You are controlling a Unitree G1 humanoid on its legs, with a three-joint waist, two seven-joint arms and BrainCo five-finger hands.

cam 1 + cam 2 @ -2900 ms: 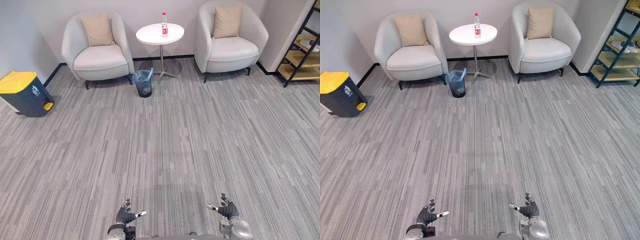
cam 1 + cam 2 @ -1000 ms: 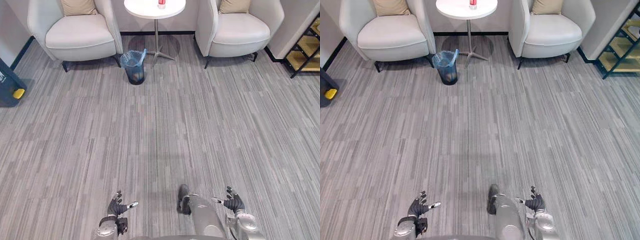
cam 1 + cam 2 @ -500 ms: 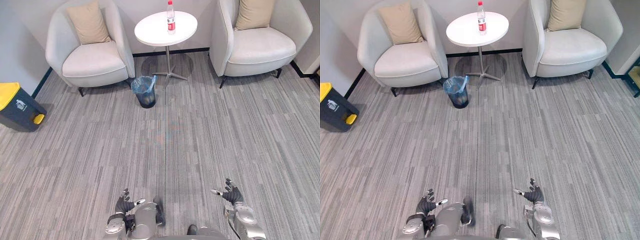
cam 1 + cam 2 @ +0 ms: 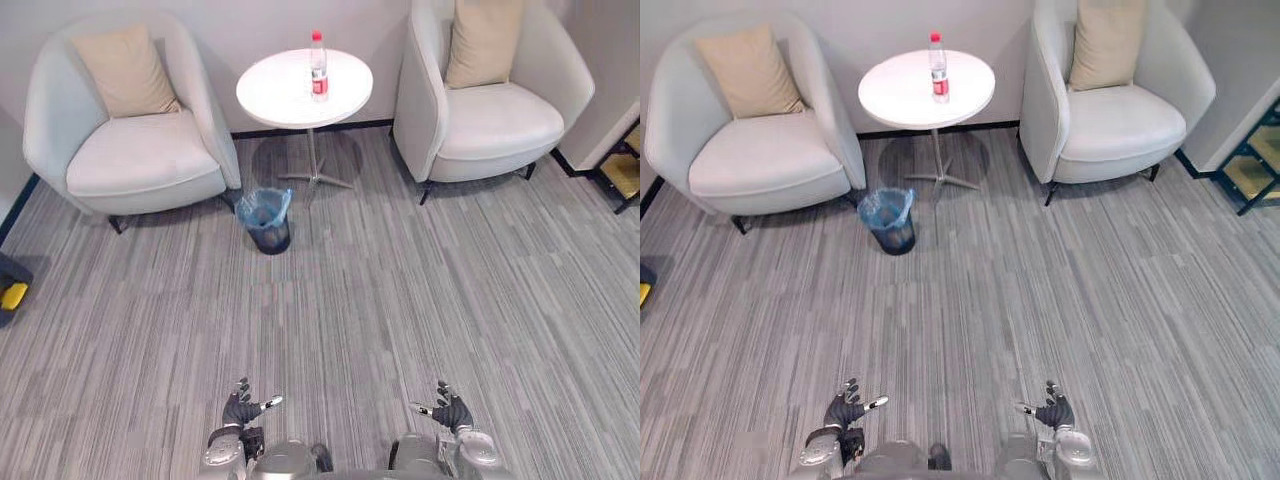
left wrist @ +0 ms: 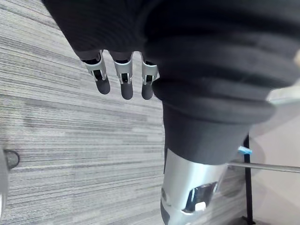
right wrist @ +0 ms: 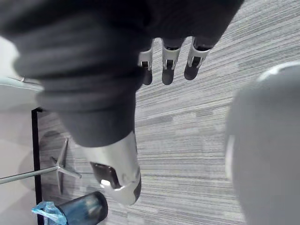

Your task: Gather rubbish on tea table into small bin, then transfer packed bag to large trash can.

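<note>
A clear plastic bottle (image 4: 318,65) with a red cap and label stands upright on the round white tea table (image 4: 285,95) at the back, between two armchairs. The small dark bin (image 4: 266,222), lined with a blue bag, sits on the carpet left of the table's foot; it also appears as the bin (image 6: 86,209) past my right thumb. My left hand (image 4: 240,408) and right hand (image 4: 452,412) hang low at the bottom of the view, far from the table, fingers spread and holding nothing. Straight fingers (image 5: 123,86) point at bare carpet.
A pale armchair (image 4: 135,155) with a tan cushion stands left of the table, and another armchair (image 4: 495,115) stands right. The large dark trash can (image 4: 8,290) with a yellow pedal peeks in at the left edge. A shelf unit (image 4: 625,165) sits at the far right. Grey carpet lies between.
The whole view has shifted: table, bin and armchairs now look nearer and more centred, and the large trash can has slid to the left edge. Both hands stay open and low.
</note>
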